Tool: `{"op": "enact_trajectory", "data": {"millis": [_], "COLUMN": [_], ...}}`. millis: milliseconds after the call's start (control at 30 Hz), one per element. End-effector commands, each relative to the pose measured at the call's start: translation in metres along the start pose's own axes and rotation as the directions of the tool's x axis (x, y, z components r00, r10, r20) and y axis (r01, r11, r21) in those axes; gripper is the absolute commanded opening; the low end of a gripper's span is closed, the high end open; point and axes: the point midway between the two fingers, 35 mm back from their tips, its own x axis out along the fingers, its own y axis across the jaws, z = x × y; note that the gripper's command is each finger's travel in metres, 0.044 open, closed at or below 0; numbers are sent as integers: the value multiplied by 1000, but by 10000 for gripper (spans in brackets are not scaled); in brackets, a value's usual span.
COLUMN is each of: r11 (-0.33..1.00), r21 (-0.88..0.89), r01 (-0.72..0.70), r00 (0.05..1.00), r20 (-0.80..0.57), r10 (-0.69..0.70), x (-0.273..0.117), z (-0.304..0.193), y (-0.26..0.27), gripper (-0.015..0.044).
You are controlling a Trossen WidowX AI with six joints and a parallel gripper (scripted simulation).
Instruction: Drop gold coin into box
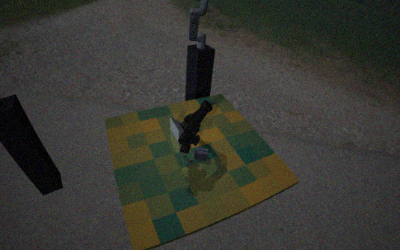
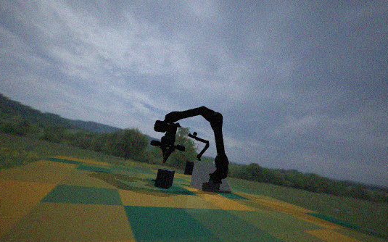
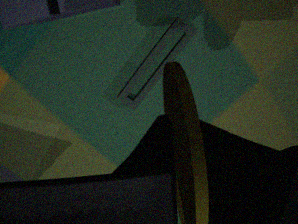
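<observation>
Wrist view shows your coin (image 3: pixel 182 140) (image 2: pixel 164 157) gripped edge-up between the claw's (image 1: pixel 185 149) (image 2: pixel 166 152) (image 3: pixel 180 150) fingers, raised clear of the holder (image 3: pixel 129 74), its groove vacant at eleven o'clock. Toward ten lies the box (image 1: pixel 201 153) (image 2: pixel 164 178) (image 3: pixel 85 9); you can't see its contents. A skewed approach could catch the coin on the slot's (image 3: pixel 53 6) rim; pressing then might twist it in your grip or shove the box.

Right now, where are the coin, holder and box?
coin (image 3: pixel 184 135): exterior view, lower edge; wrist view, face.
holder (image 3: pixel 140 59): wrist view, rim.
box (image 1: pixel 201 151) (image 2: pixel 164 179) (image 3: pixel 25 12): top and wrist views, lid; exterior view, side.
</observation>
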Motion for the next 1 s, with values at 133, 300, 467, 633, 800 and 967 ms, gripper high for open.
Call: {"op": "enact_trajectory", "data": {"millis": [133, 300, 467, 633, 800, 967], "r11": [998, 998, 998, 998, 998, 998], "r21": [-65, -65, -65, -64, -64, -64], "r01": [-2, -1, 0, 0, 1, 0], "r00": [1000, 1000, 1000, 1000, 1000, 1000], "r20": [-2, -3, -4, -4, -4, -4], "r10": [2, 1, 0, -1, -1, -1], "x": [0, -1, -2, -2, -2, -2], "z": [-2, 9, 22, 34, 46, 58], "y": [2, 5, 9, 14, 19, 25], "gripper": [0, 0, 0, 0, 0, 0]}}
